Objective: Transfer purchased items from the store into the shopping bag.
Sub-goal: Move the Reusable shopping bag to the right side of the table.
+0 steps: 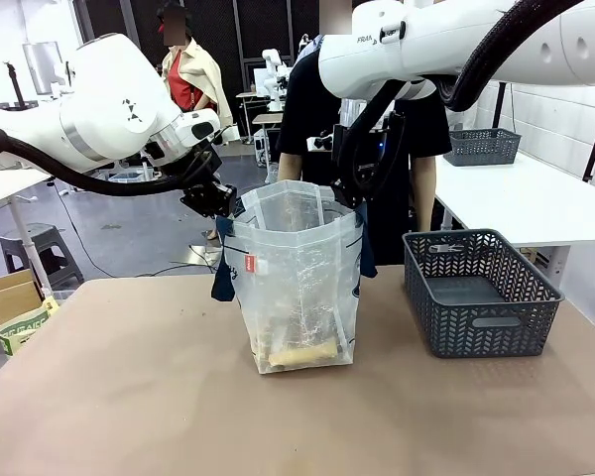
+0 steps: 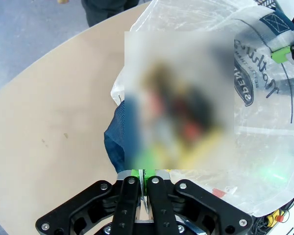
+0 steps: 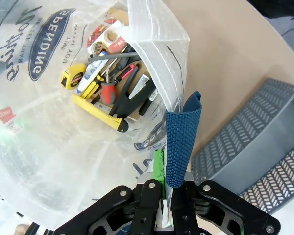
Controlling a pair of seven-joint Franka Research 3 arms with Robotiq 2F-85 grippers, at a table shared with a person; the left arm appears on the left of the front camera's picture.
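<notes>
The bag (image 1: 297, 288) stands mid-table, mouth up; the left gripper (image 1: 216, 201) is pinched shut on its left rim, the right gripper (image 1: 349, 193) on its right rim by a strap (image 3: 182, 142); the items (image 3: 112, 90) lie at its bottom, lower down, between the two grippers; the basket (image 1: 481, 293) sits rightward, nearer the right arm.

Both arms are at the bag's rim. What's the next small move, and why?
Probably open the left gripper and let its side of the rim go. It and the right gripper are both shut on the translucent plastic shopping bag, the purchased items lie at its bottom, and the dark grey lattice basket looks empty.
</notes>
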